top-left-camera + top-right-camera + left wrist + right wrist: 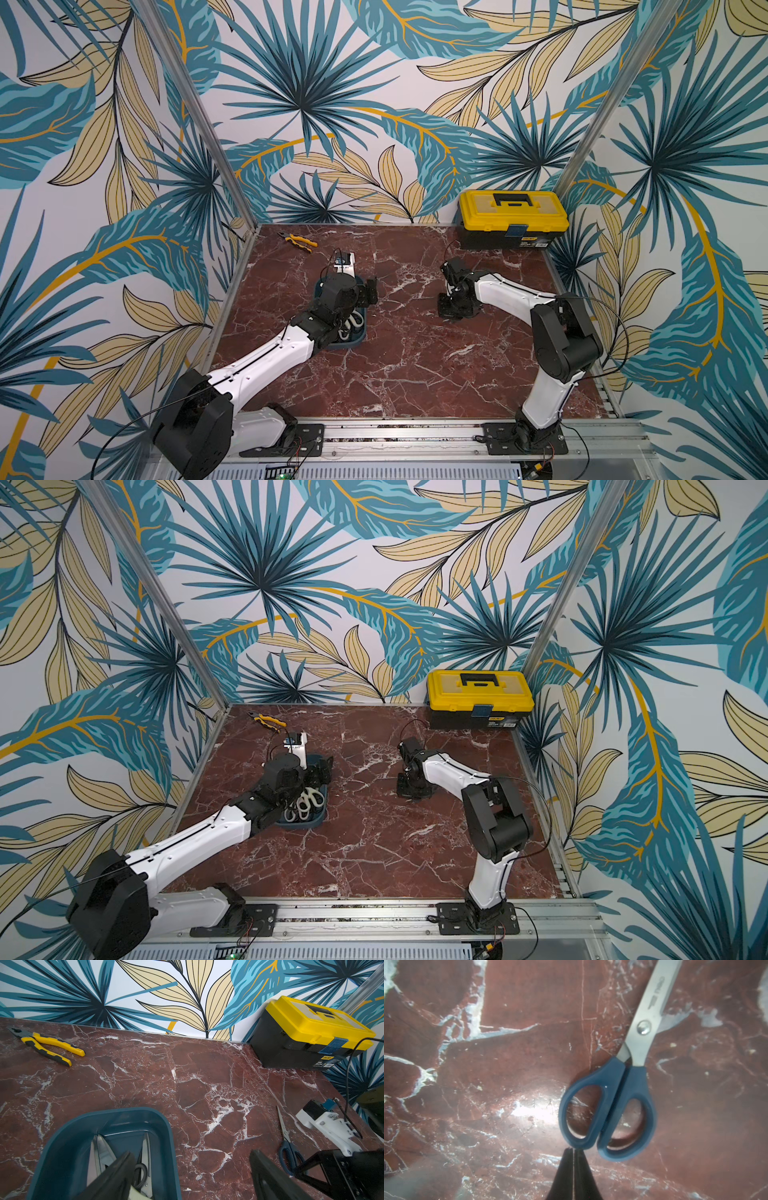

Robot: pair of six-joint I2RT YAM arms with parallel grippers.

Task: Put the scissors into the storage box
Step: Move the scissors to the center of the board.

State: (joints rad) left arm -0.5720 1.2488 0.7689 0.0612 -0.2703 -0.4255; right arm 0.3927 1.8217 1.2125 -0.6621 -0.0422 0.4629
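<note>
Lower centre, the right gripper (573, 1152) is closed, empty, beside the blue-handled scissors (614, 1093); pushing could skid them away (left gripper (191, 1153) gapes wide).

The marble-patterned tabletop (415, 374) was red-brown with white veins; the wallpapered walls (299, 83) bore teal and beige leaves. At one o'clock, the plastic toolbox (513, 218) was black, yellow-lidded; the rounded plastic bin (128, 1111) was dark teal, the silver-bladed scissors (614, 1101) blue-handled.

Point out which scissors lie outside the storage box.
The blue-handled scissors, flat on the table by the shut right gripper; the other pairs sit inside the teal storage box.
</note>
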